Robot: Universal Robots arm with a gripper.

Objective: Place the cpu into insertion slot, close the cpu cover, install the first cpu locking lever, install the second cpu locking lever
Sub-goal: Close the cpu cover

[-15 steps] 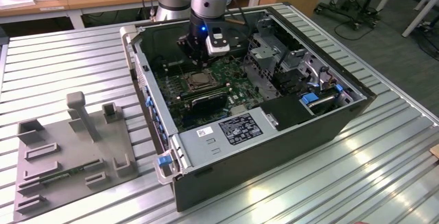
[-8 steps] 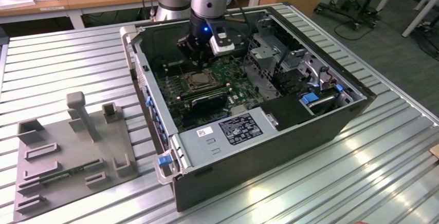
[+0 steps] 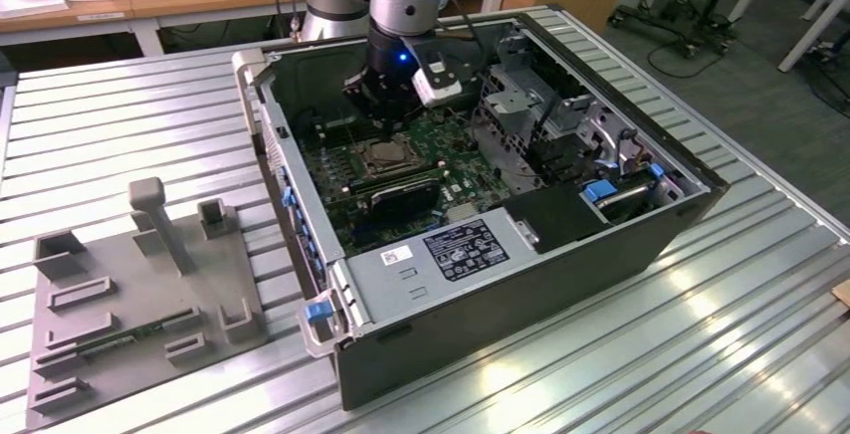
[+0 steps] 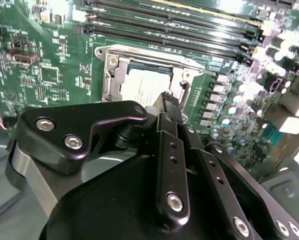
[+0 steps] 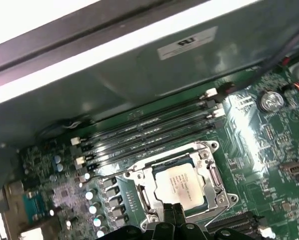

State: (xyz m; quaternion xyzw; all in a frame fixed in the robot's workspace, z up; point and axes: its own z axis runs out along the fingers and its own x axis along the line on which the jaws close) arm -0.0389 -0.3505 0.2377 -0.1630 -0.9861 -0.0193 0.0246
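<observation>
The cpu, a pale silvery square chip, lies flat in the insertion slot on the green motherboard inside the open computer case. The cpu cover, a thin metal frame, lies down around the chip. A thin wire lever runs out from the socket's side towards the capacitors. My gripper hangs just above the socket. Its black fingertips are pressed together at the socket's edge, beside the chip, with nothing seen between them.
Long black memory slots run beside the socket, with the case wall behind them. A metal drive cage stands to the exterior view's right of the board. A grey parts fixture lies on the slatted table at that view's left.
</observation>
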